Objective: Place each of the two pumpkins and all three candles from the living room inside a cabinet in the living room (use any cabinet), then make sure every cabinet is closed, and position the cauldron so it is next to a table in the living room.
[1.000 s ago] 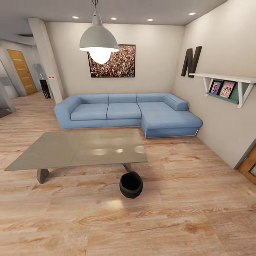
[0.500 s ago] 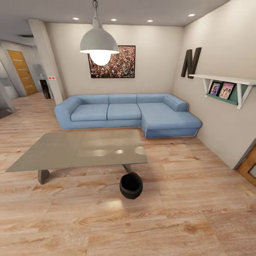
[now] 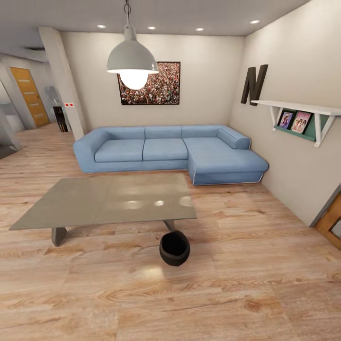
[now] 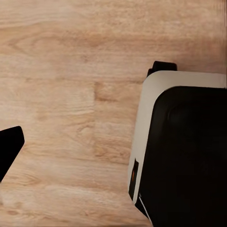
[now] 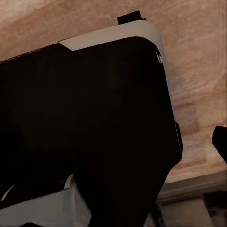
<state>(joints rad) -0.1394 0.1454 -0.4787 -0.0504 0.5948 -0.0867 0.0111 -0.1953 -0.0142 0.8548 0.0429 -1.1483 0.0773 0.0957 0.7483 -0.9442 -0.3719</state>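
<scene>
The black cauldron stands upright on the wood floor, close to the front right leg of the grey coffee table. The table's slab top carries nothing. The pumpkins, the candles and the cabinet are out of view. In the left wrist view one dark fingertip of my left gripper shows at the picture's edge over bare floor, beside my white and black base. In the right wrist view one dark fingertip shows past my base. Neither view shows how wide the fingers stand.
A blue corner sofa lines the back wall behind the table. A pendant lamp hangs over the table. A white wall shelf juts out at the right, with a wooden door below it. Open floor lies in front of the cauldron.
The whole head view has shifted very slightly, so the camera moved a little. The cauldron and table keep their places relative to each other.
</scene>
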